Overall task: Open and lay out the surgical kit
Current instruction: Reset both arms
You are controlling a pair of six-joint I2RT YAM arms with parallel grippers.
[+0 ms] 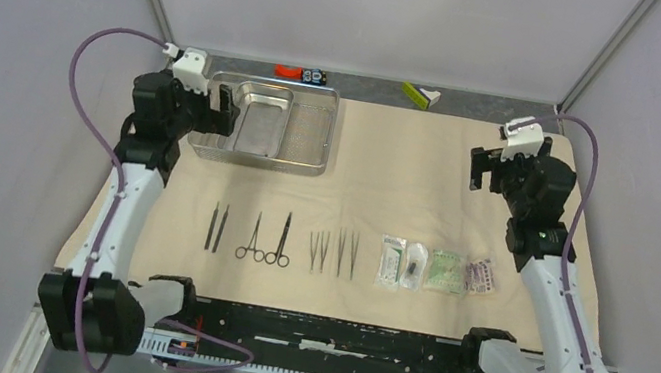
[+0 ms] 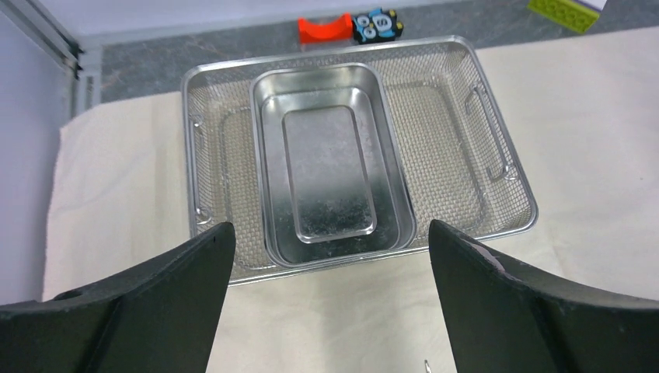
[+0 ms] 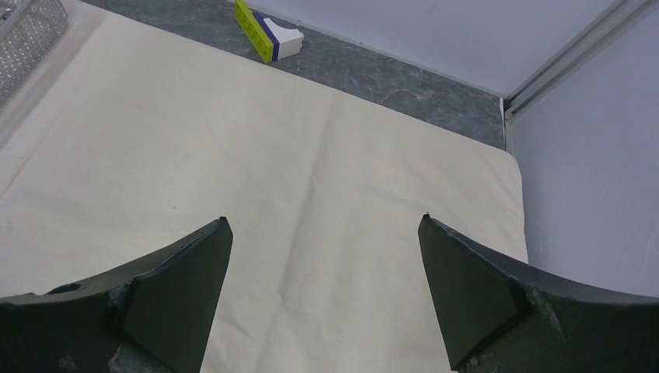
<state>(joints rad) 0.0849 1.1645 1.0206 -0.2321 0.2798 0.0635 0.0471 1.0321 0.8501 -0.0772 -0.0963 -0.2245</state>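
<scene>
The cloth wrap (image 1: 432, 163) is spread flat beneath the mesh tray (image 2: 497, 132). A smaller inner tray (image 2: 330, 155) is seated inside the mesh tray, towards its left end; nothing is seen lying in either one. Nearer than the mesh tray, a row is laid out on the wrap: slim scalpel handles directly in front of it, ring-handled instruments (image 1: 265, 239) beside those, then thin tweezers (image 1: 333, 251), and sealed packets (image 1: 437, 268) farthest to its right. The left gripper (image 2: 330, 225) is held above the tray's left end, fingers spread wide, nothing held. The right gripper (image 3: 324, 219) is held well to the tray's right, fingers likewise wide and empty. Orange and black pieces (image 1: 301, 72) lie just behind the tray.
</scene>
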